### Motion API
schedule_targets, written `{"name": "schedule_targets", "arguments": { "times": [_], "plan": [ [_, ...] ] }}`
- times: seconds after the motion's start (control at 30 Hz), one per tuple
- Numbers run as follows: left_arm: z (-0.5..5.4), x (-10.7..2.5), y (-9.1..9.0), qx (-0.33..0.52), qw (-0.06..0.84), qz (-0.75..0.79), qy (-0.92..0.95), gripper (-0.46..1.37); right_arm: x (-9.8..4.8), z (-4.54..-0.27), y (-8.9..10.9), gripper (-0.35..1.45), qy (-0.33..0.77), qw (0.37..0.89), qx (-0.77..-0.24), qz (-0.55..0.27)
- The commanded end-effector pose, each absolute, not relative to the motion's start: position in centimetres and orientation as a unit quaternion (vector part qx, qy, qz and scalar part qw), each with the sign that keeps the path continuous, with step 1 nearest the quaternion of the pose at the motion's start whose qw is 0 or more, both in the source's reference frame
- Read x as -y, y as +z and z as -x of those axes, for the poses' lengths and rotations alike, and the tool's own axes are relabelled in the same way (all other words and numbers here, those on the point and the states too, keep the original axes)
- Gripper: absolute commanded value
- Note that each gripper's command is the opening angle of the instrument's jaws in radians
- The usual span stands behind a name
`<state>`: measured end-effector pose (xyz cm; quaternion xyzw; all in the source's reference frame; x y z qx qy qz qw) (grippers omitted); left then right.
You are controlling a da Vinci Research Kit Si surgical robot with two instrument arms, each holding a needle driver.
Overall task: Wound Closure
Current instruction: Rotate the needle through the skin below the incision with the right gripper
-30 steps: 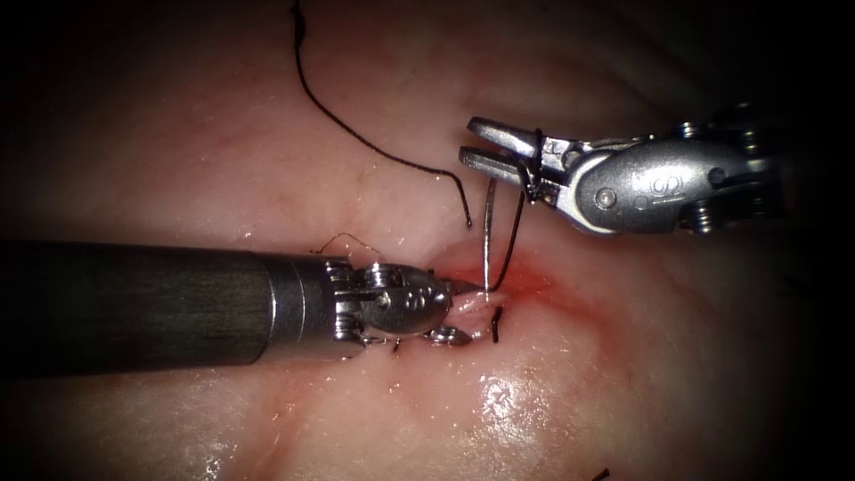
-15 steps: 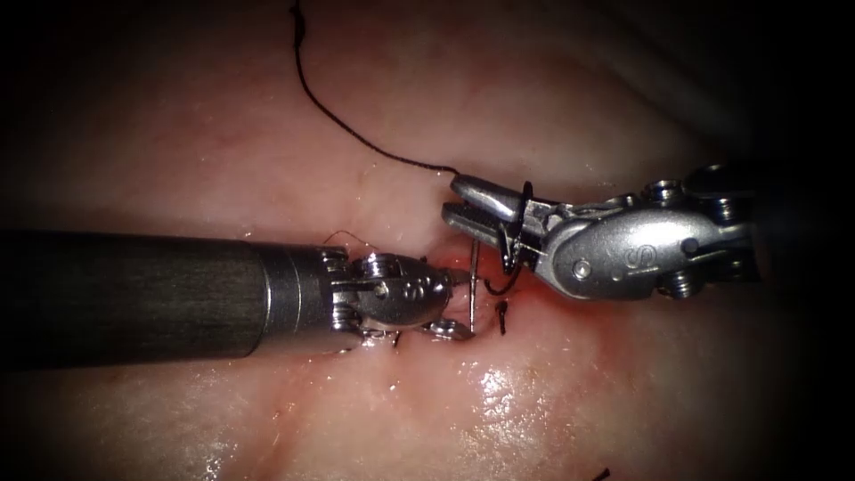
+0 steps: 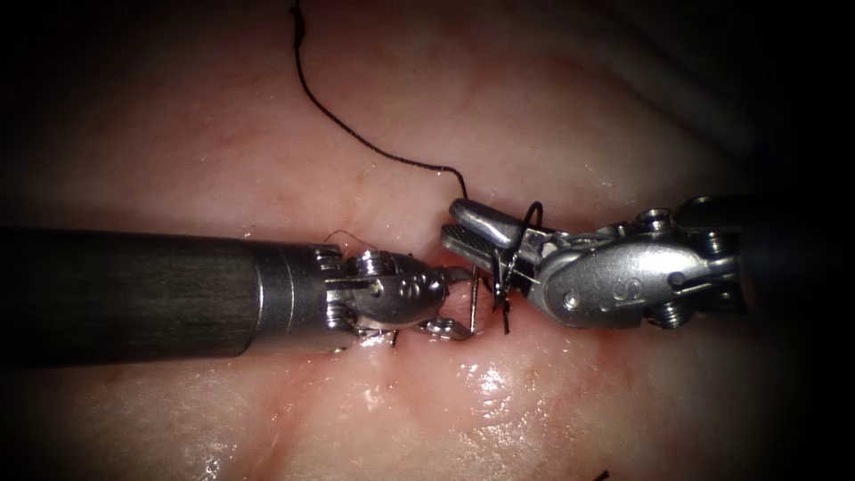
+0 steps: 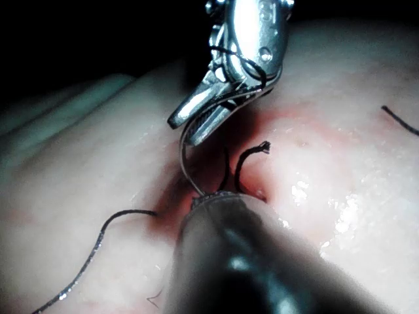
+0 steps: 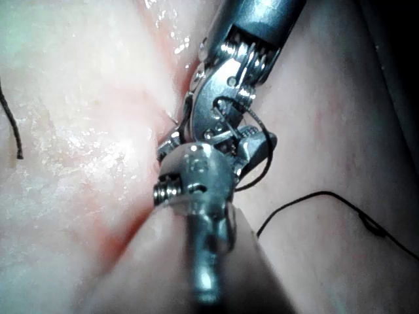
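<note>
Step in hand: knot-tying at the cut [image 3: 485, 313], judging by the thread [image 3: 356, 142] wound round the right claw [image 3: 459, 223].
Left claw [image 3: 456, 278]: open, not gripping the needle [image 3: 474, 301]; lying low on the tissue [image 3: 223, 134] at the cut's left lip.
Needle: out of the tissue, standing steeply just beyond the left tips; in the left wrist view, curving [image 4: 183, 160] up from there towards the right claw [image 4: 196, 121].
Right claw: parted a little, nothing between the two halves; one dark loop [image 3: 532, 214] wrapped round them behind the tips, seen also in the right wrist view [image 5: 262, 150].
Change over the last second: right claw down and leftward from well above the cut to just beside it, loop kept in place.
Cut end of thread [image 3: 504, 313]: short dark stub rising from the cut, just under the right claw, touching neither tool; frayed tip plain in the left wrist view [image 4: 252, 157].
Long thread: trailing up and away over the tissue.
Red fluid [image 3: 534, 331]: faint stain round the cut.
Next move, as a judgement: probably a grasp of the stub by the right tips, without shedding the loop or knocking the needle close by; little room between the two tools.
</note>
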<state>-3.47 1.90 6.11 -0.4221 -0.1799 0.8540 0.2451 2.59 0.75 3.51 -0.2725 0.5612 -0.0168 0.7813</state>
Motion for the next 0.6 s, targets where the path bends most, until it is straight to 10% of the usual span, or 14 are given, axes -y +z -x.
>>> {"name": "schedule_targets", "arguments": {
  "times": [0.03, 0.33, 0.6],
  "plan": [
    [3.45, -1.88, 6.08, 0.162, 0.234, 0.436, 0.854, 0.58, -0.76, -2.58, 3.49, -0.35, -0.014, 0.780, -0.561, 0.276],
    [3.35, -1.96, 5.88, 0.130, 0.210, 0.461, 0.852, 0.52, -0.80, -2.60, 3.54, -0.35, -0.008, 0.782, -0.561, 0.272],
    [3.17, -1.98, 5.71, 0.083, 0.231, 0.500, 0.831, -0.12, -0.86, -2.61, 3.57, -0.35, 0.006, 0.784, -0.562, 0.265]
  ]
}}
